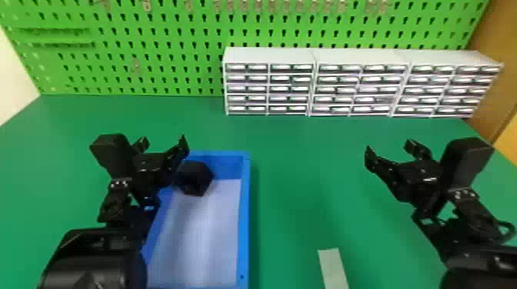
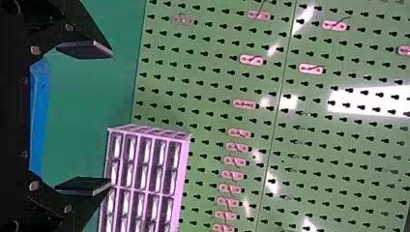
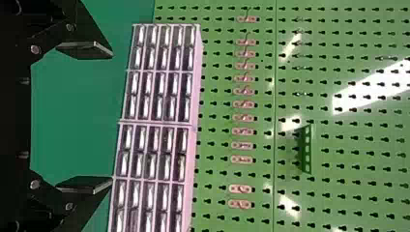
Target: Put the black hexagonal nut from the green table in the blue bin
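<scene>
Inside blue bin [image 1: 244, 230], far edge: nut [image 1: 197, 179] | left end effector [image 1: 163, 140] spread | right end effector [image 1: 389, 147] spread, well apart

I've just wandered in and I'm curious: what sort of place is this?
Probably a workshop or lab bench: racks of small drawers and a blue bin stand on the green table, with a green pegboard behind.

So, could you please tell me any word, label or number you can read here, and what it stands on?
No text can be read here.
White drawer cabinets: any labels are too small to read.
Black hexagonal nut, blue bin, pale strip: no lettering visible.
</scene>
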